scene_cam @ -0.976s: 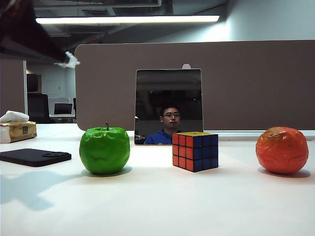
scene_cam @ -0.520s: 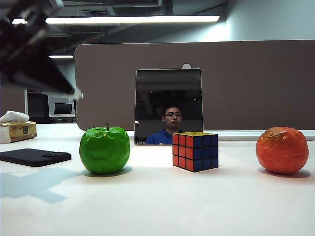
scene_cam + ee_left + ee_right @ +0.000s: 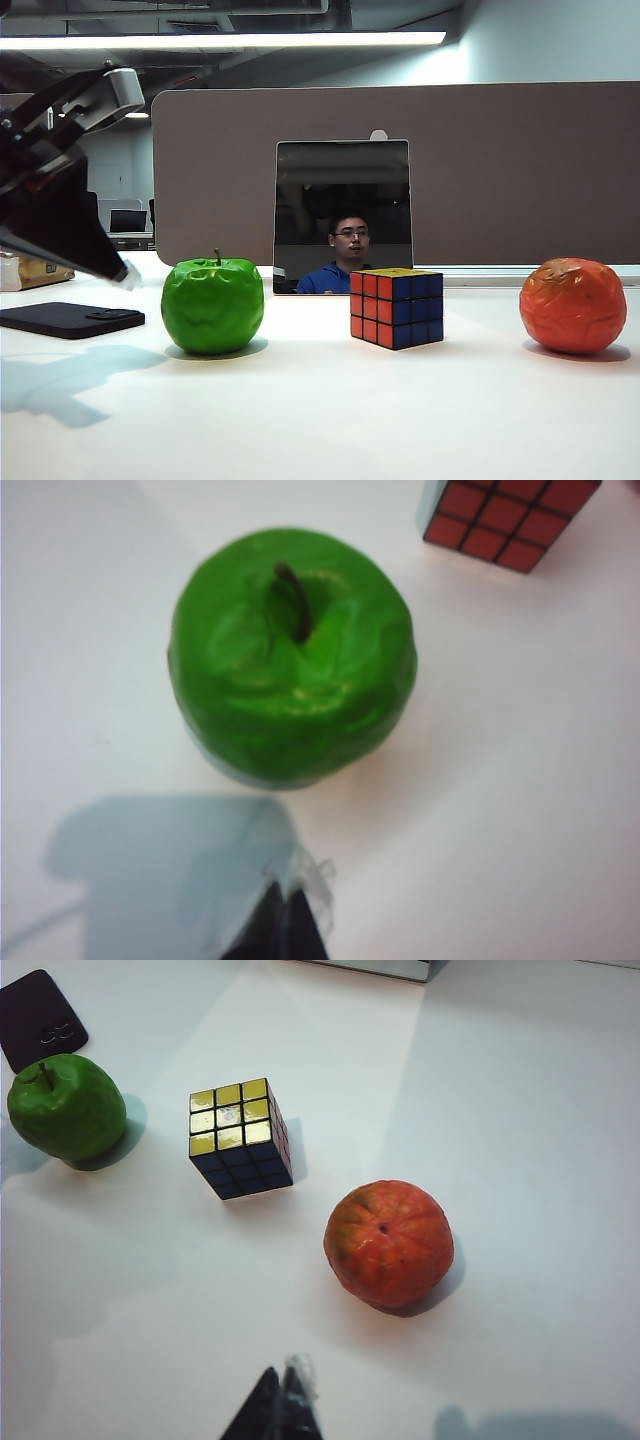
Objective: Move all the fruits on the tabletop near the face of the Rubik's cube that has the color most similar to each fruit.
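Observation:
A glossy green apple with a brown stem stands on the white tabletop, left of the Rubik's cube. The cube shows a red-orange face, a dark blue face and a yellow top. A wrinkled orange-red fruit sits to the right of it. My left gripper hangs shut just left of the apple and a little above the table; its wrist view looks down on the apple and a corner of the cube. My right gripper is shut, high above the table, short of the orange fruit; apple and cube lie beyond.
A black phone lies at the left under my left arm. A tissue box stands behind it. A dark mirror leans against the grey partition behind the cube.
My left arm has come down from the upper left corner, and its gripper tip now hangs just left of the apple. The fruits and the cube have not moved.

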Available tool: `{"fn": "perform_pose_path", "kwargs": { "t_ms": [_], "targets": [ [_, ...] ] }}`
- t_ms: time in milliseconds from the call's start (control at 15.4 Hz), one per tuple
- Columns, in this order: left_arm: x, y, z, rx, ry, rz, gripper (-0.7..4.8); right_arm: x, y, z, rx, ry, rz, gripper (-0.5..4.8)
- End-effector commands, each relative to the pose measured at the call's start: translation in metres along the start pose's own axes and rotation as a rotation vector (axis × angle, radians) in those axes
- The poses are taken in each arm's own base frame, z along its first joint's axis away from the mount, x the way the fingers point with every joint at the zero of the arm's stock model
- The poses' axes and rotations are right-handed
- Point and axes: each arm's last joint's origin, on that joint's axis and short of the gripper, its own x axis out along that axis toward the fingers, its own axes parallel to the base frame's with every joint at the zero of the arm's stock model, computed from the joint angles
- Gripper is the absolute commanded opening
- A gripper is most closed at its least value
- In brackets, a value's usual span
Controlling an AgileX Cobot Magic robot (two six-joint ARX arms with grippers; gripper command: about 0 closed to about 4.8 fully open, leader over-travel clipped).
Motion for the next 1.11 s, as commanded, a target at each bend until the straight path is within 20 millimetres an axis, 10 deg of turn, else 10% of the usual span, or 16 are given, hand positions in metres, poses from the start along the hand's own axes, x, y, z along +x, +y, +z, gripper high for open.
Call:
{"fn": "perform_pose_path", "kwargs": {
  "t_ms": [65,1106],
  "targets": [
    [0.000,-0.001,-0.004,0.022,0.048,-0.006,-0.05,-0.001,0.008,0.001,-0.089,-0.023,0.122,-0.01],
    [0.016,0.004,-0.004,0.026,0.058,-0.009,-0.05,-0.010,0.043,0.008,-0.412,-0.165,-0.052,-0.01]
  ]
}}
